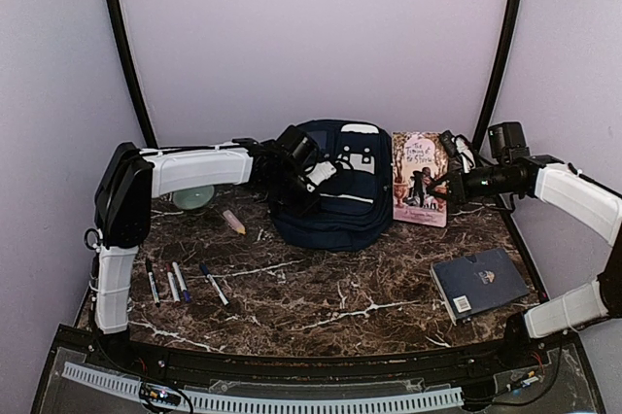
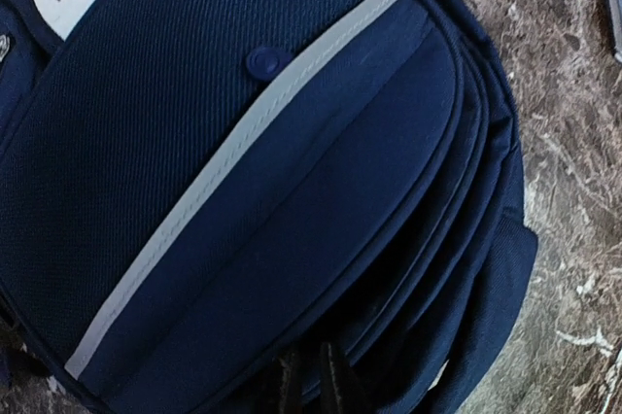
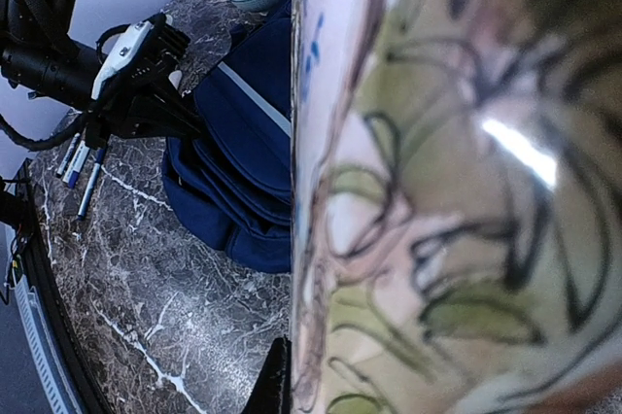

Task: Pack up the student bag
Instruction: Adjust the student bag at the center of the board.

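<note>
The student bag [image 1: 335,186] lies flat at the back middle of the table, navy with a white stripe [image 2: 243,142]. My left gripper [image 1: 303,192] is at the bag's left edge; in the left wrist view its fingertips [image 2: 311,385] sit almost together in the folds of the bag's side, opening slightly. My right gripper [image 1: 445,190] is shut on a picture book [image 1: 420,179], held up on edge just right of the bag. The book cover [image 3: 457,190] fills the right half of the right wrist view, with one dark finger [image 3: 277,385] showing against it.
A dark blue hardcover book [image 1: 479,283] lies at the front right. Several pens [image 1: 180,283] lie at the front left, a short pencil [image 1: 233,222] behind them, and a pale bowl [image 1: 194,197] under the left arm. Curved walls close the back.
</note>
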Robot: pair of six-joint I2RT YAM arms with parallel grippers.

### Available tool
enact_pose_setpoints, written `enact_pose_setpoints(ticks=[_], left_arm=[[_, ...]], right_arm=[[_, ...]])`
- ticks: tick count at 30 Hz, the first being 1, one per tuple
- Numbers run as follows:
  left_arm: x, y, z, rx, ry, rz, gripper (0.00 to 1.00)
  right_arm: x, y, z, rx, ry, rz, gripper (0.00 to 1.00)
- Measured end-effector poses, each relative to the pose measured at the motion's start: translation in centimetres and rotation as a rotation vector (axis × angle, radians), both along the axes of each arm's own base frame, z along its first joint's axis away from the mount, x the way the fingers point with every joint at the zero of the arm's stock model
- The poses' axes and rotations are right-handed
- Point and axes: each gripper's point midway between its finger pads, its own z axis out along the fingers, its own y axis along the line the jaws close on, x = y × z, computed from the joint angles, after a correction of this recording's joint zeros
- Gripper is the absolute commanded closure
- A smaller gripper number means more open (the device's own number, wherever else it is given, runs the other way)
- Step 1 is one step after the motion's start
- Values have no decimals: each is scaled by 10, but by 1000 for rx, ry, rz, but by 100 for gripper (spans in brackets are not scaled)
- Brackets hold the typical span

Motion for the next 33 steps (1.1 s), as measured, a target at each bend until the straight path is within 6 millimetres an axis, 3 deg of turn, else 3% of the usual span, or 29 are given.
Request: enact_pose_setpoints(ticks=[5,10,23,30,33], left_arm=[[-9,17,-21,97,16,2,67],[-26,25,-46,184,18,-32,59],[-54,-17,-33,98,-5,-204,49],[-66,-52,-3,-39,7,-283,49],[-70,-68,6,-83,-8,-309,55]], right_arm=[[0,0,0,0,0,1,100],[1,1,-3,2,10,4,100],[0,1,-4,4,13,6,100],[0,1,-5,3,15,6,100],[0,1,-5,3,16,6,100]])
